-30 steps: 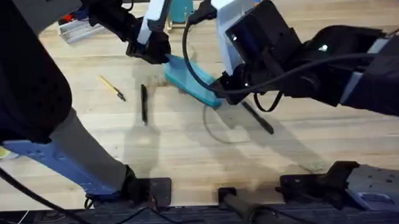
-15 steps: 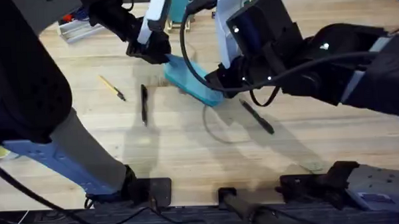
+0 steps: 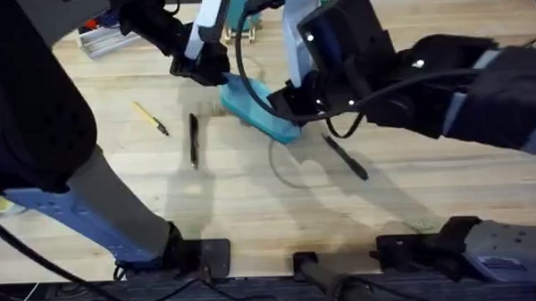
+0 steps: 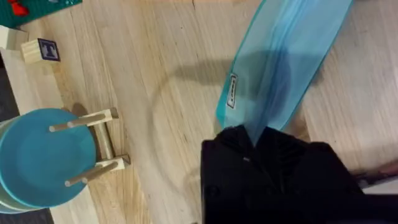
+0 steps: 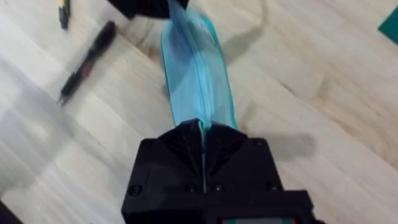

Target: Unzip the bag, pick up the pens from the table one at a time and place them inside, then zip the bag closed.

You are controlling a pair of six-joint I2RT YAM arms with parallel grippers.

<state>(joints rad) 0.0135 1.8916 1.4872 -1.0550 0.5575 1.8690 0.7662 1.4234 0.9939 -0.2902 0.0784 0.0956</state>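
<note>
Overhead view: your left end effector (image 3: pixel 213 70) is clamped on one end of the bag (image 3: pixel 258 108), which lies stretched across the middle of the desk (image 3: pixel 252 205). Your right end effector (image 3: pixel 286 103) is closed on the opposite end, its fingers pinched at the zipper line in the right wrist view. One pen (image 3: pixel 193 140) lies to the left of the bag, apart from it; the other pen (image 3: pixel 346 158) lies just right of the bag. A yellow stick (image 3: pixel 150 118) rests farther left. A teal disc on a wooden stand (image 4: pixel 43 155) sits near the bag's far end.
</note>
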